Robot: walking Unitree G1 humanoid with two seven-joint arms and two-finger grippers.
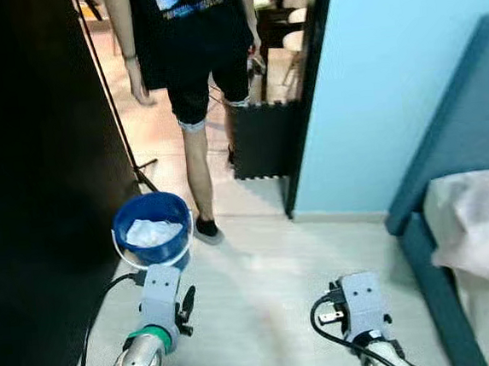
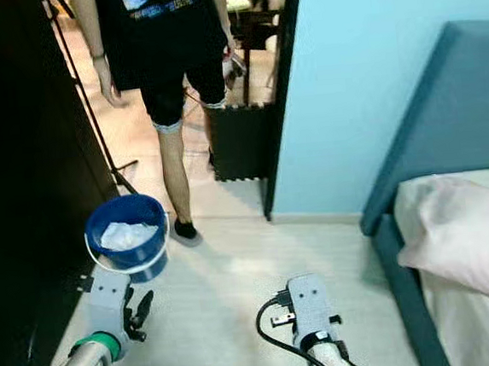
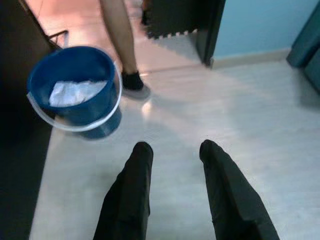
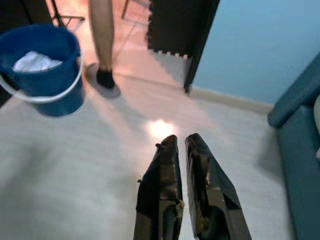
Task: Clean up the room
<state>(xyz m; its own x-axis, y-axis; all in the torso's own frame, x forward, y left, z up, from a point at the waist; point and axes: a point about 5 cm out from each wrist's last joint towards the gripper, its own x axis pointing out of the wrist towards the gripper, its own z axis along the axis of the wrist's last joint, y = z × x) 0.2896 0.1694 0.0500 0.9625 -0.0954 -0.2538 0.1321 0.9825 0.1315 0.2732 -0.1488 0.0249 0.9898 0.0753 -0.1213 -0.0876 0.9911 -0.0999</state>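
Partly cropped person beside bucket

My rig, as seen from the head camera: left arm, silver tube with a green collar ring, grey box wrist housing and black side bracket. Right arm, grey box housing with two screws on top, black cable looped beside it. My left gripper and right gripper: long, black, tapered fingers.

left claw parted, right claw closed
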